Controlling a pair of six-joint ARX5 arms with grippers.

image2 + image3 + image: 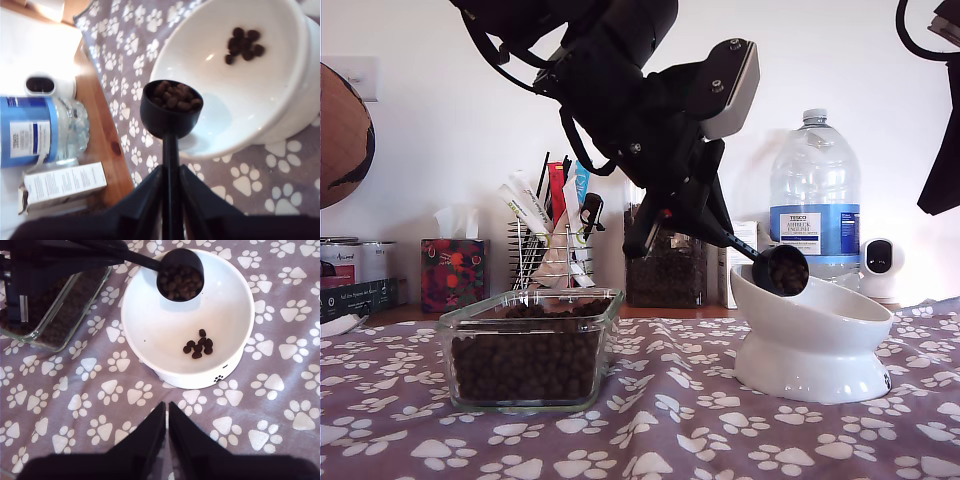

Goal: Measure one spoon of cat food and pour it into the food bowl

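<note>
My first gripper point(170, 182) is clamped on the thin handle of the light, stiff spoon point(171, 110), whose loose cat food point(176, 95) spills easily over the food bowl point(280, 125), while my second gripper point(167, 427) has its jaws together, holding nothing.

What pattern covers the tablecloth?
White paw prints on the greyish-purple tablecloth, clearest in the second wrist view.

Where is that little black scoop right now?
In the exterior view the spoon hangs right of centre, held by my first gripper, its kibble-filled cup just over the food bowl's rim.
</note>
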